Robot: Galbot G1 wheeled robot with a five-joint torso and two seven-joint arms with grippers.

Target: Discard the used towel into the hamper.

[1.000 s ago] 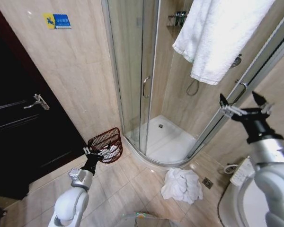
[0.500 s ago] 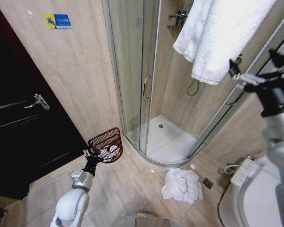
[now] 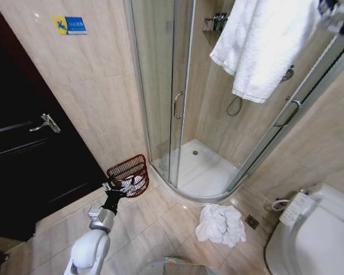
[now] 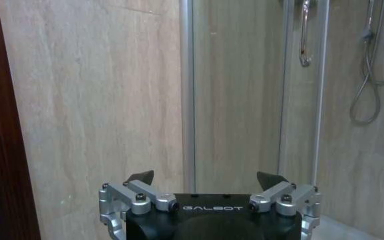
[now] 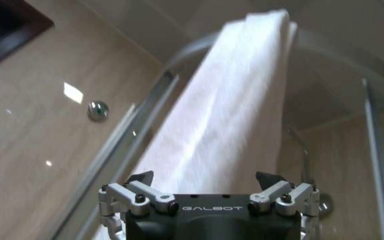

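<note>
A large white towel hangs over the top rail of the glass shower enclosure. A second white towel lies crumpled on the floor tiles by the shower's curved edge. The hamper, a reddish-brown openwork basket with something white inside, stands in the corner between wall and shower. My left gripper hangs low just in front of the hamper, open and empty. My right gripper is raised high at the head view's top right corner, open, close to the hanging towel and not touching it.
The shower's glass door with its handle stands beside the hamper. A dark door fills the left wall. A toilet sits at the right front, with a floor drain next to the crumpled towel.
My right arm has risen from mid-height at the right up to the top right corner, toward the hanging towel. The left arm has barely moved.
</note>
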